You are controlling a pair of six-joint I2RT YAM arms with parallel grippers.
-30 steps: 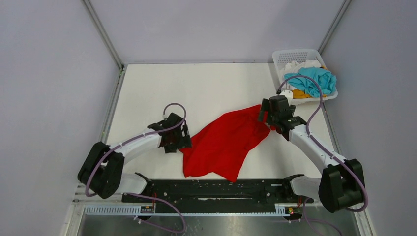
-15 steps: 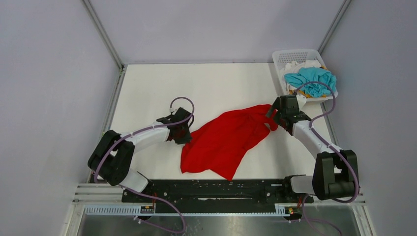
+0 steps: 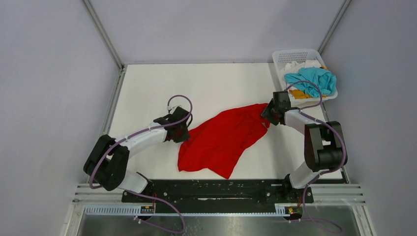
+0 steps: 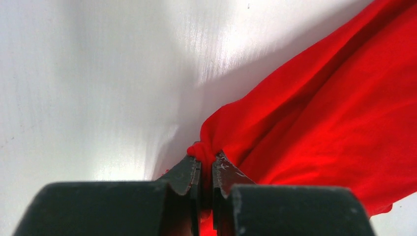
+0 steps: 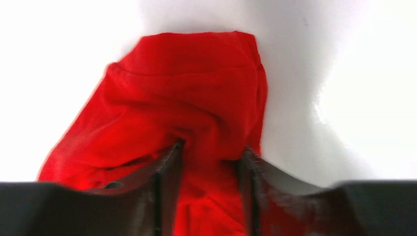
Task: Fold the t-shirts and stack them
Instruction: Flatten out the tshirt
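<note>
**Red shirt held at one end, right gripper closing on the other, no fold made yet**

Well to the left of the basket (image 3: 296,52), the left gripper (image 4: 206,164) was pinched tight on a bunched corner of the red t-shirt (image 3: 221,140), its jaws almost meeting. The shirt lay rumpled and slantwise on the table (image 3: 206,83), its far end reaching toward the basket's near-left corner. Just beside that corner, the right gripper (image 5: 211,152) had its jaws partly apart with a thick wad of red cloth filling the gap, still closing on it.

The task looked barely begun: nothing was folded or stacked. Inside the basket the turquoise-blue t-shirt (image 3: 312,81), the white t-shirt (image 3: 297,65) and the orange-yellow t-shirt (image 3: 299,94) lay heaped and were all left to do. The orange-yellow one showed only as a sliver. Which part of the red shirt each gripper had between its jaws could not be told.
</note>
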